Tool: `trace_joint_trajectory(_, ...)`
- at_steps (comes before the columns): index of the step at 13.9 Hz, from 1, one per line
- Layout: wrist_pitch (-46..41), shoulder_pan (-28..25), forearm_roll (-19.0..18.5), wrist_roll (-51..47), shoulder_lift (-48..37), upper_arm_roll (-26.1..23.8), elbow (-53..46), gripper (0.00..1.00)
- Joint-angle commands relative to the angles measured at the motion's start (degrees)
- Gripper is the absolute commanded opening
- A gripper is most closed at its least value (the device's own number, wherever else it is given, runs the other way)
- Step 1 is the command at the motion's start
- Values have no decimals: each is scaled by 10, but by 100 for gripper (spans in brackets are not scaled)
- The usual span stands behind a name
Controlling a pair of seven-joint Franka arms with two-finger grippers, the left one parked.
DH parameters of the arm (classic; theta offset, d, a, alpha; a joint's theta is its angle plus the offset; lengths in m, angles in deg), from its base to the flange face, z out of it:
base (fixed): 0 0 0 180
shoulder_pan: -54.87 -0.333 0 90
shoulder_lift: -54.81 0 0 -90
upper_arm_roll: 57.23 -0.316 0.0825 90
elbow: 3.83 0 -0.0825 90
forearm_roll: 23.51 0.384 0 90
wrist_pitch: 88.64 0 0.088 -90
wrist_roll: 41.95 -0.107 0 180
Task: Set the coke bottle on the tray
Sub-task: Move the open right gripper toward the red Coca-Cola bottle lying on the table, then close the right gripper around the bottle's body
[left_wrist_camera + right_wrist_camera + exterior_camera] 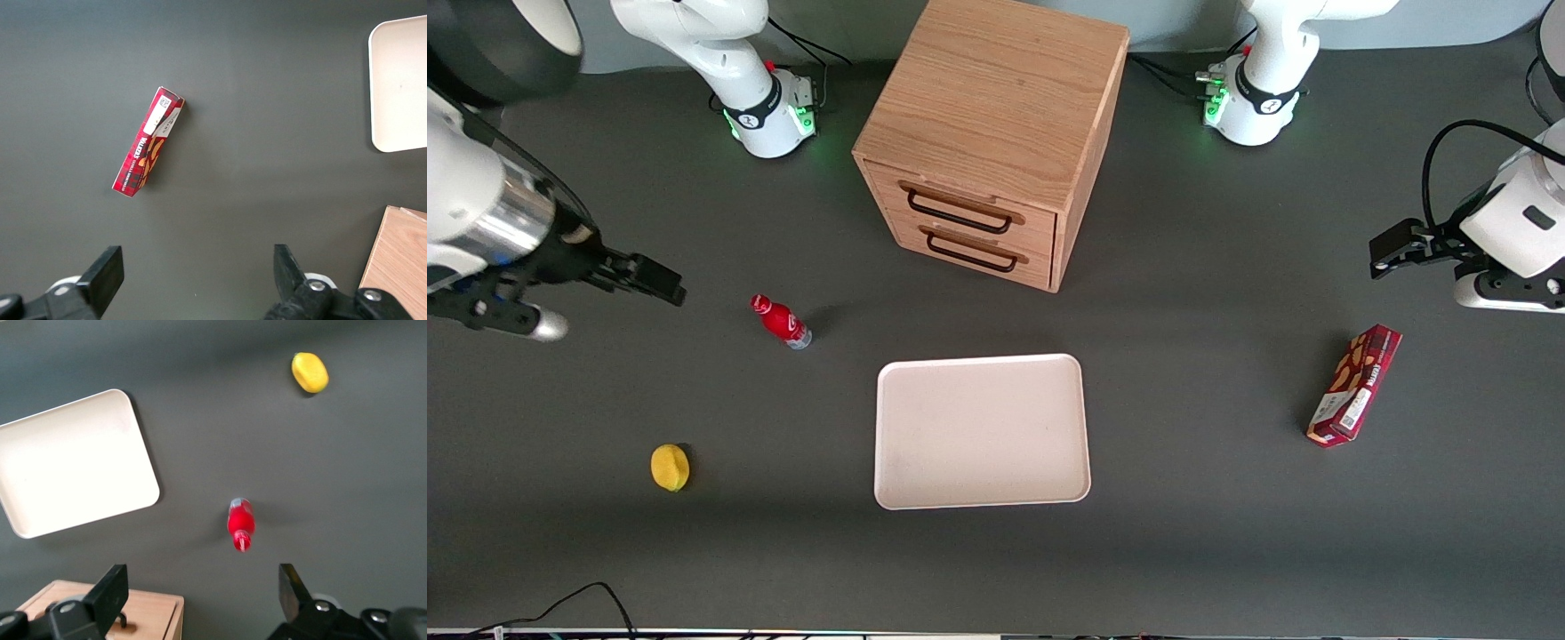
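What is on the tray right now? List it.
Nothing: the tray is bare. The coke bottle stands on the table beside it, the open hand above the table, apart from it.

Wooden two-drawer cabinet (991, 133) on dark grey table (1227, 533)

Robotics lab — two Franka arm bases (769, 111) (green status lights), dark tabletop (1227, 533), trailing cables

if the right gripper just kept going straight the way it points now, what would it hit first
Probably bare table, hedged since depth is unclear. The open gripper points down at the tabletop; the coke bottle stands just ahead of the gap between its fingers, so it may be met first. The tray and lemon lie off that line.
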Motion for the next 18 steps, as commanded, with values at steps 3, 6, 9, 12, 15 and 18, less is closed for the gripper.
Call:
trace_joint_trajectory(3,170,1,12,-9,-23,-4,189,100)
trace_joint_trajectory(6,286,3,12,-8,-27,-13,297,100)
trace_joint_trajectory(9,374,3,12,-5,-26,-14,383,100)
trace_joint_trajectory(12,385,4,12,2,-27,-14,419,100)
trace_joint_trajectory(15,380,4,12,3,-33,-14,433,100)
trace_joint_trajectory(18,349,23,12,11,-47,-16,434,100)
